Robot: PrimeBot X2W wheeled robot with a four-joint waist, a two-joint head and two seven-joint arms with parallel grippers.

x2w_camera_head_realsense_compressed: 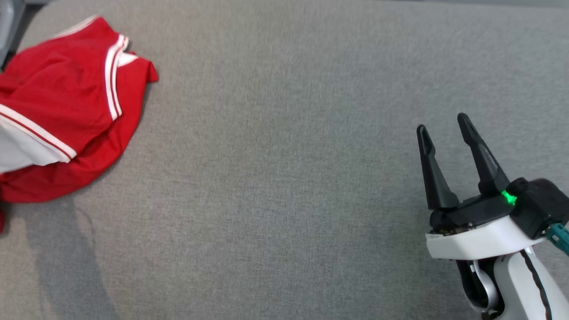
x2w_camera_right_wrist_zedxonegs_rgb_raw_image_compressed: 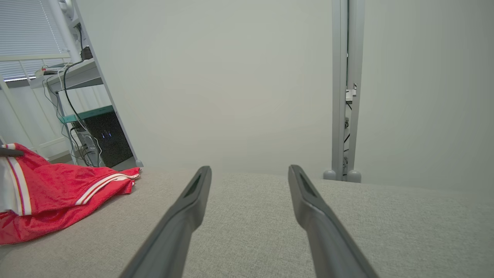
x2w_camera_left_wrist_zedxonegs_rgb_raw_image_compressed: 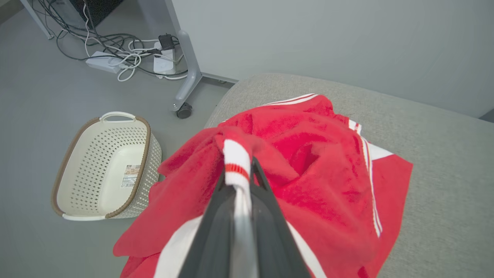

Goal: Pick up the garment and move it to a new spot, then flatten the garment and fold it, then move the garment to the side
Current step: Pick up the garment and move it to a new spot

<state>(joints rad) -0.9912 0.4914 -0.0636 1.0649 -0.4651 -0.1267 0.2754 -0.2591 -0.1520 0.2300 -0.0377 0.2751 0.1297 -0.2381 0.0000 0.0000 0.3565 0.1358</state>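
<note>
One red garment (x2w_camera_head_realsense_compressed: 66, 89), bunched at 9 o'clock on the grey surface (x2w_camera_head_realsense_compressed: 284, 178). Probably soft, light and limp, so it drapes. Best gripped at the striped hem (x2w_camera_left_wrist_zedxonegs_rgb_raw_image_compressed: 236, 154). Left gripper (x2w_camera_left_wrist_zedxonegs_rgb_raw_image_compressed: 237, 166) pinched tight on that hem. Right gripper (x2w_camera_head_realsense_compressed: 442, 123) at 4 o'clock, fingers wide, empty. One basket (x2w_camera_left_wrist_zedxonegs_rgb_raw_image_compressed: 65, 162).

PrimeBot X2W's right gripper (x2w_camera_head_realsense_compressed: 442, 122) has two long, tapering matte-black fingers (x2w_camera_head_realsense_compressed: 434, 178) on a glossy white wrist shell (x2w_camera_head_realsense_compressed: 480, 243) with a small green light (x2w_camera_head_realsense_compressed: 508, 198), a teal connector (x2w_camera_head_realsense_compressed: 559, 235) and a thin black seam (x2w_camera_head_realsense_compressed: 538, 281), while the left gripper (x2w_camera_left_wrist_zedxonegs_rgb_raw_image_compressed: 239, 170) has matching dark-grey fingers (x2w_camera_left_wrist_zedxonegs_rgb_raw_image_compressed: 214, 239).
</note>
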